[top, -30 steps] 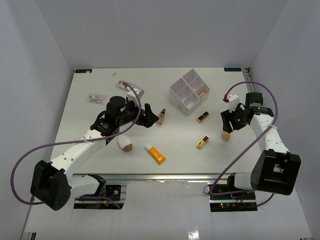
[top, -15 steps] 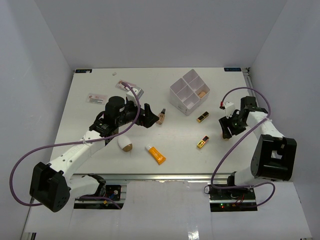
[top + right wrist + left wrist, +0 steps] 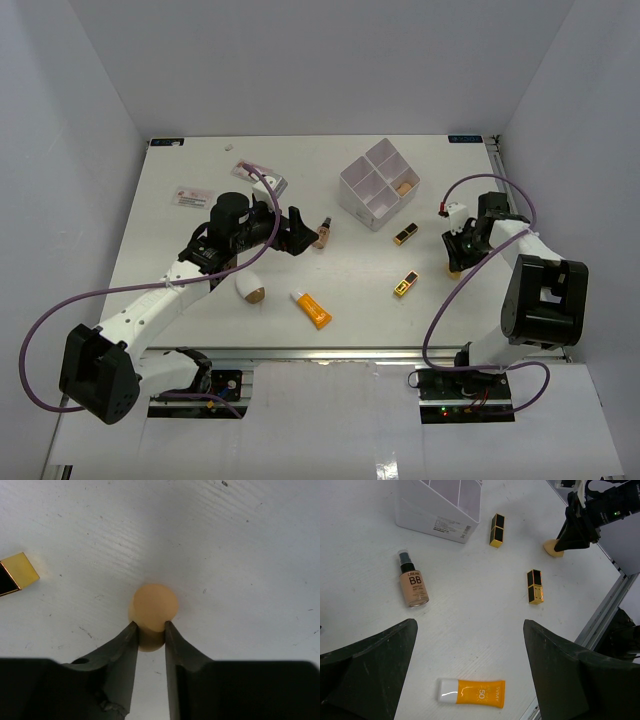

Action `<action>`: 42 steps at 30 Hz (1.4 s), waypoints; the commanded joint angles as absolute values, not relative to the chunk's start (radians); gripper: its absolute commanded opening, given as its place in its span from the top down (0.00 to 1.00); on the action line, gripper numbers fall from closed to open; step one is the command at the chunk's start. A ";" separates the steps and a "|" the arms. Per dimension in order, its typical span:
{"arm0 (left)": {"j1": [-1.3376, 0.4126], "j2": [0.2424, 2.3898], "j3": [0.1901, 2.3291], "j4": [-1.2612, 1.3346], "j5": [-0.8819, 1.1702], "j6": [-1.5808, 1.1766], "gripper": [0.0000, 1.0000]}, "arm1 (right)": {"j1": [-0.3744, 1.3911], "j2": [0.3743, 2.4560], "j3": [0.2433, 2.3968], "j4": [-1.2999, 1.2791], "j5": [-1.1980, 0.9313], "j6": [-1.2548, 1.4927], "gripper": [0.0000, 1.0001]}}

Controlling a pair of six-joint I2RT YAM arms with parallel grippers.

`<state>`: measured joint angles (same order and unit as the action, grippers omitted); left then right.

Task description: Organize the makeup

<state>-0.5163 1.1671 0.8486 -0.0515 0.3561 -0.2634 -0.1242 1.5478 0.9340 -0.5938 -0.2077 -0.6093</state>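
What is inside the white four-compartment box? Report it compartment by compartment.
The white box holds one small tan item in its right-hand compartment. The other three look empty, though their walls hide part of each floor.

A sponge [image 3: 153,609] between right pincer [image 3: 150,629] tips, lipstick tube [image 3: 18,573] leftward.

White table [image 3: 360,270], white 4-compartment box [image 3: 365,207] near the back, beige bottle [image 3: 322,232] to its left, lipstick tube [image 3: 405,234] just beside the box, second lipstick tube [image 3: 405,284] nearer the front, orange tube [image 3: 312,309], white sponge [image 3: 250,289], tan sponge [image 3: 453,268] at right, card [image 3: 195,198] at left.
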 commanded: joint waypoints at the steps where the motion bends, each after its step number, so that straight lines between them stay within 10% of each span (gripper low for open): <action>1: -0.517 1.134 0.874 -0.035 0.373 -0.264 0.02 | -0.129 1.513 0.972 -0.570 -0.220 -0.633 0.79; 8: -0.517 1.141 0.874 -0.034 0.379 -0.265 0.02 | -0.123 1.441 1.069 -0.611 -0.364 -0.711 0.92; 42: -0.517 1.177 0.873 -0.037 0.360 -0.247 0.02 | 0.273 1.880 1.441 -0.204 -0.011 -1.583 0.92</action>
